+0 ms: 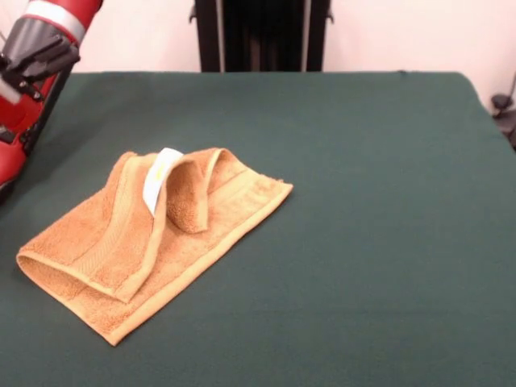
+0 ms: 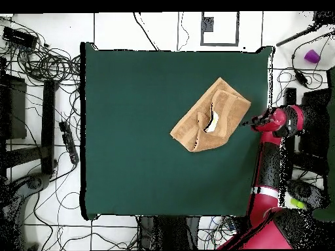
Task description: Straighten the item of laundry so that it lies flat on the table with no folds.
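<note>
Nearest the front camera, the large rectangular dark green cloth-covered surface (image 1: 371,242) lies bare along its near edge and across its whole right half. Just beyond that bare strip, on the left part of the surface in the front view, lies the small orange-yellow terry hand towel with woven border bands and hemmed edges (image 1: 121,250). It is not flat: its near left portion is doubled over, with one layer lying on another and a rounded fold at the left end. Farther back, its middle is rucked up into a raised ridge, and a loose flap curls over and hangs down. A small white label (image 1: 161,177) stands out on that ridge. The towel's far right corner lies flat on the surface, pointing toward the middle.

Beyond the towel, at the left edge of the front view, the red and black robot arm (image 1: 32,72) sits above the surface's side edge, apart from the towel. In the overhead view the gripper (image 2: 252,122) shows at the arm's end, just beside the towel's edge near the surface's border; whether it is wide or narrow I cannot tell.
</note>
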Robot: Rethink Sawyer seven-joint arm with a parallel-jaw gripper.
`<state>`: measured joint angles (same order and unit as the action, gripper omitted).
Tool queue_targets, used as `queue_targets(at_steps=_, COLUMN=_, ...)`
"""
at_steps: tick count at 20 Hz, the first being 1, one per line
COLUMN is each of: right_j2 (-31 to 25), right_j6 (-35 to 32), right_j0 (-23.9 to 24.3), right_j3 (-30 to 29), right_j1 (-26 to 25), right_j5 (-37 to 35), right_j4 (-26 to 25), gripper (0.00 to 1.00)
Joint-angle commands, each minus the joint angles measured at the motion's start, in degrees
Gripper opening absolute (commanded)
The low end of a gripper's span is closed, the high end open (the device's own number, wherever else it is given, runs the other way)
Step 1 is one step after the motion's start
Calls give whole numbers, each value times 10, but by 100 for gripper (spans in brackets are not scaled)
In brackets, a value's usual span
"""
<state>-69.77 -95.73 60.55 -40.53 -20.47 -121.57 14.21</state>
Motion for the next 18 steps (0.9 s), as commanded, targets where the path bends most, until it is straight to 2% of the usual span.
queue_targets(at_steps=1, right_j2=5, right_j6=240, right_j0=-35, right_j3=8, right_j1=-92, right_j5=9, right_j4=-30, gripper=0)
queue_targets(at_steps=4, right_j2=24, right_j6=301, right_j0=-31, right_j3=-13, right_j1=-63, right_j5=94, right_j4=-91, gripper=0)
queue_targets(at_steps=8, right_j2=76, right_j6=240, right_j0=-45, right_j3=-54, right_j1=-5, right_j5=249, right_j4=-173, gripper=0)
queue_targets(at_steps=11, right_j2=84, right_j6=147, right_j0=-45, right_j3=-120, right_j1=28, right_j5=390, right_j4=-198, gripper=0)
queue_targets(at_steps=13, right_j2=95, right_j6=88, right_j0=-57, right_j3=-140, right_j1=54, right_j5=459, right_j4=-218, gripper=0)
queue_targets(at_steps=18, right_j2=201, right_j6=-83, right_j0=-148, right_j3=-102, right_j1=138, right_j5=527, right_j4=-280, gripper=0)
